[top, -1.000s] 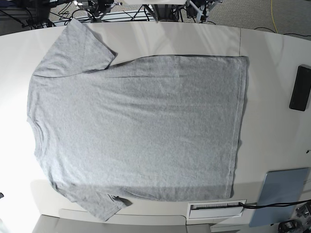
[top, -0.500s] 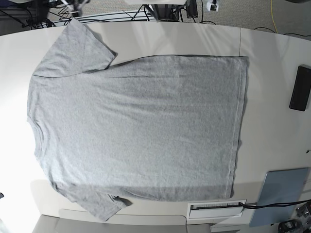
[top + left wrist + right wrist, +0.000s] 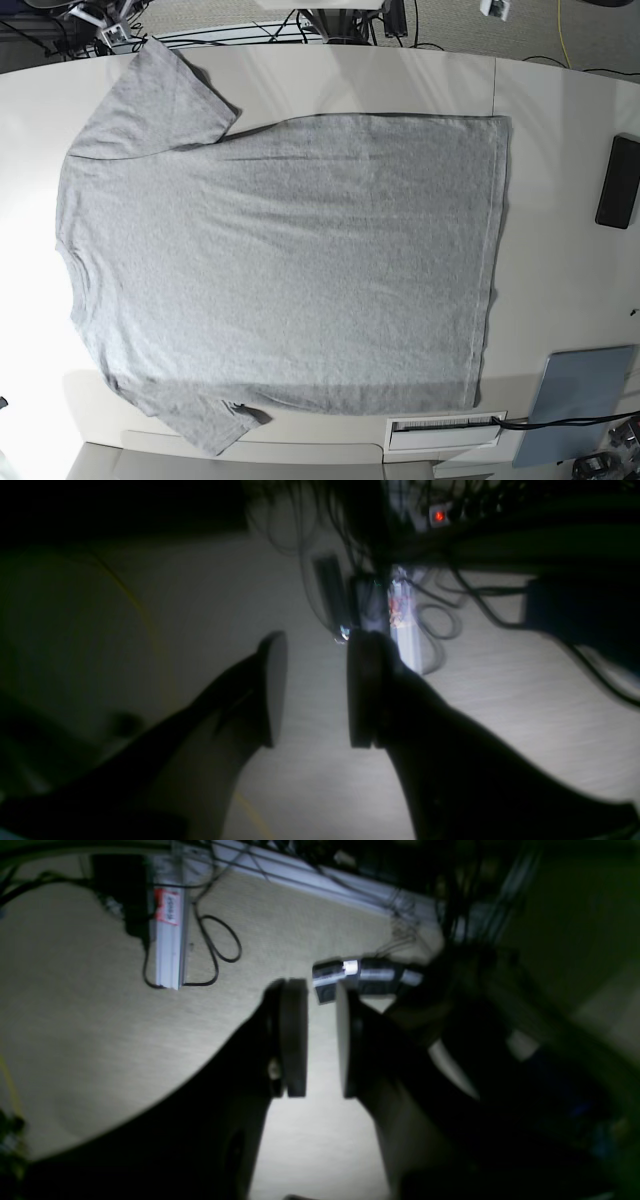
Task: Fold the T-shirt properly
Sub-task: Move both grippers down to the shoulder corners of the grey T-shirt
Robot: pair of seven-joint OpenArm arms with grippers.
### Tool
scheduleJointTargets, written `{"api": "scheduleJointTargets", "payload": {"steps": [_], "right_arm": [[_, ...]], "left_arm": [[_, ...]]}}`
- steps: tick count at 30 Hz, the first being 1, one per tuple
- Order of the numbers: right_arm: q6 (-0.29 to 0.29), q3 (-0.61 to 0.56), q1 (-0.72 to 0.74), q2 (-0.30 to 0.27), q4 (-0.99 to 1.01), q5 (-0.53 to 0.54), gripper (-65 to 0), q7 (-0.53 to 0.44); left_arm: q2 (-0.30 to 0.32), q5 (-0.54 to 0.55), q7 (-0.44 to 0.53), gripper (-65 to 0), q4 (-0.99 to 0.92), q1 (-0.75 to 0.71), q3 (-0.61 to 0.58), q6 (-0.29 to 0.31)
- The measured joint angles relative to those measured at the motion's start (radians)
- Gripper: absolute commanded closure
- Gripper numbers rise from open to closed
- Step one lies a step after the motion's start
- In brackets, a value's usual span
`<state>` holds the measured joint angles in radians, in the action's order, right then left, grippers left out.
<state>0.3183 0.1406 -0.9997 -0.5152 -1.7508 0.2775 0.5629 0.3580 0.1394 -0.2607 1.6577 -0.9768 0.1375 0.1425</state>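
R gripper (image 3: 320, 1037): jaws apart, empty | floor (image 3: 100, 1040) below | power strip (image 3: 167, 930), cables

Heather-grey matt cotton-like T-shirt (image 3: 280, 270) (soft, faintly creased), smooth matt pale table (image 3: 560, 150), glossy black slab (image 3: 618, 182)

A heather-grey short-sleeved T-shirt (image 3: 290, 270) lies spread flat and unfolded across a pale table, seen from above. Its neckline sits at nine o'clock, its straight hem at three o'clock. One sleeve fans out toward eleven o'clock, the other toward seven o'clock, its tip curling at the table's near edge. The upturned side is plain, with no lettering showing.
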Motion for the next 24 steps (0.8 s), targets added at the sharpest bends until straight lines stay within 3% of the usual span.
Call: {"api": "scheduleJointTargets", "payload": {"steps": [4, 11, 17, 21, 24], "right_arm": [[0.001, 0.014, -0.075, -0.062, -0.189, -0.012, -11.2, 0.073], [0.000, 0.145, -0.116, -0.077, -0.435, -0.040, -11.2, 0.084], [0.015, 0.249, -0.099, -0.079, -0.507, -0.087, -11.2, 0.084], [0.016, 0.253, -0.054, -0.078, -0.507, -0.119, -11.2, 0.105], [0.015, 0.252, -0.032, -0.066, -0.507, -0.120, -11.2, 0.106]], "left_arm": [[0.069, -0.119, -0.022, -21.7, 0.148, -0.039, 0.000, 0.001], [0.176, -0.253, -0.043, -21.7, 0.356, -0.034, -0.003, 0.015], [0.264, -0.373, -0.039, -21.8, 0.409, 0.094, -0.004, 0.106], [0.297, -0.372, -0.014, -21.8, 0.383, 0.191, -0.004, 0.195], [0.333, -0.367, 0.026, -26.0, 0.347, 0.227, -0.005, 0.265]]}}
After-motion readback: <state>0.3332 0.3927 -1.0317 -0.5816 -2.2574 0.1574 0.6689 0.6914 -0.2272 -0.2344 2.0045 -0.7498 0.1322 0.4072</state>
